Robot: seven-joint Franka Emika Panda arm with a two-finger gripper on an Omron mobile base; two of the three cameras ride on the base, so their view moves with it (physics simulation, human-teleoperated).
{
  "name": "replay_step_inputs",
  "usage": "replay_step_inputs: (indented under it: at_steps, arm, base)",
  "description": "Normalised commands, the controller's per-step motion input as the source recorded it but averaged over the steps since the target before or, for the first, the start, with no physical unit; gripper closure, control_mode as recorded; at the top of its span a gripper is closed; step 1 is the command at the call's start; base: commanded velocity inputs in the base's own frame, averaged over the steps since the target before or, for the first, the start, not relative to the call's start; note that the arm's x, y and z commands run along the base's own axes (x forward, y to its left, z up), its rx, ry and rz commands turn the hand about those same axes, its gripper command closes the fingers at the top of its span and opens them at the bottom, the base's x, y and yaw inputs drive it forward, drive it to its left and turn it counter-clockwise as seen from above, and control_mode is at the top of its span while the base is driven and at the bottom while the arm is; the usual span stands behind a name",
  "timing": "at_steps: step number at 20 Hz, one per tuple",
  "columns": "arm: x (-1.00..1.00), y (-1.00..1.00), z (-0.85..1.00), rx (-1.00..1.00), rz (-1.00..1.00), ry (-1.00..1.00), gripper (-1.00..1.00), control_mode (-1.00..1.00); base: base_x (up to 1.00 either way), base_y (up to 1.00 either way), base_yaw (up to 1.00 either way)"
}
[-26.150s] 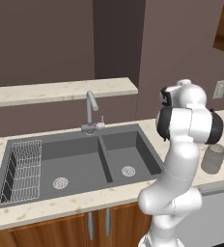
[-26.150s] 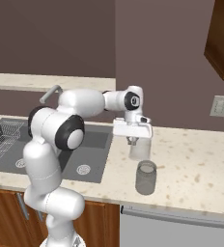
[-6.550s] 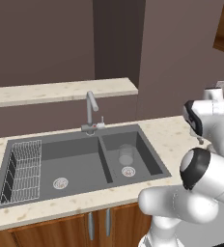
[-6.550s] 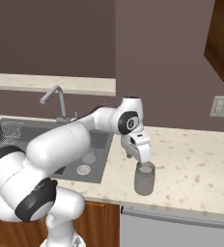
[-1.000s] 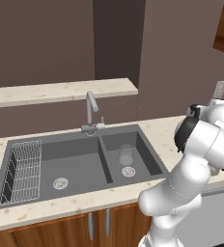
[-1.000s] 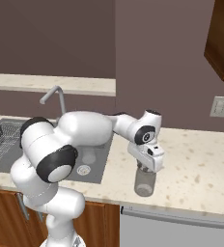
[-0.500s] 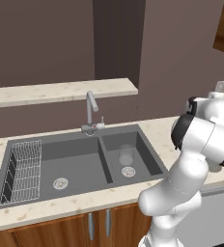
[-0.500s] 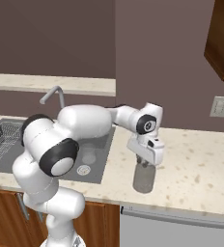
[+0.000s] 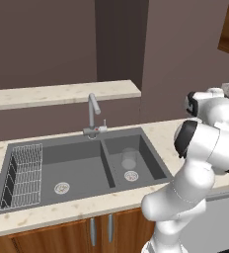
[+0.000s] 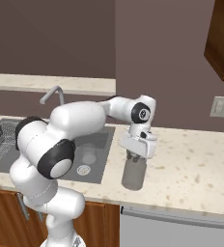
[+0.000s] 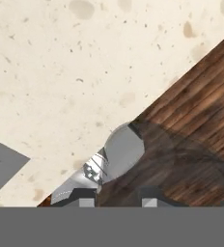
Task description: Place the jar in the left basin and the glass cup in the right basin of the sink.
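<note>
The jaws [image 10: 134, 157] are closed on the neck of the jar [image 10: 133, 174], which hangs straight below them, upright, at the table's [image 10: 191, 164] front edge. Held from above, it can go down upright into the left basin [image 9: 67, 168], well off to one side. The glass cup [image 9: 129, 159] already stands in the right basin [image 9: 136, 160], nearer the jaws.

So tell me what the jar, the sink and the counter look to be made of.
The jar: smoky grey glass, apparently; the wooden floor shows through it in the hand view.
The sink: matte dark-grey, possibly composite stone or coated metal; no shine.
The counter: pale cream, speckled brown, polished-stone look, perhaps granite or laminate.
</note>
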Motion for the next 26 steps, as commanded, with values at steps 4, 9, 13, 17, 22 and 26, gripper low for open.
replay_step_inputs:
  at_steps: [4,9,13,17,22,26]
  arm:
    - [-0.22,0.4,0.25,0.07,0.09,0.0,1.0,-1.0]
    - [-0.17,0.42,0.18,0.02,0.12,-0.09,1.0,-1.0]
    - [-0.15,0.46,0.14,0.0,0.15,-0.21,1.0,-1.0]
    - [-0.1,0.47,0.1,0.0,0.18,-0.3,1.0,-1.0]
    - [0.0,0.46,0.06,0.0,0.21,-0.27,1.0,-1.0]
    - [0.03,0.47,0.03,0.0,0.24,-0.36,1.0,-1.0]
  base:
    - [0.0,0.0,0.0]
    - [0.0,0.0,0.0]
    - [0.0,0.0,0.0]
    - [0.0,0.0,0.0]
    - [0.0,0.0,0.0]
    - [0.0,0.0,0.0]
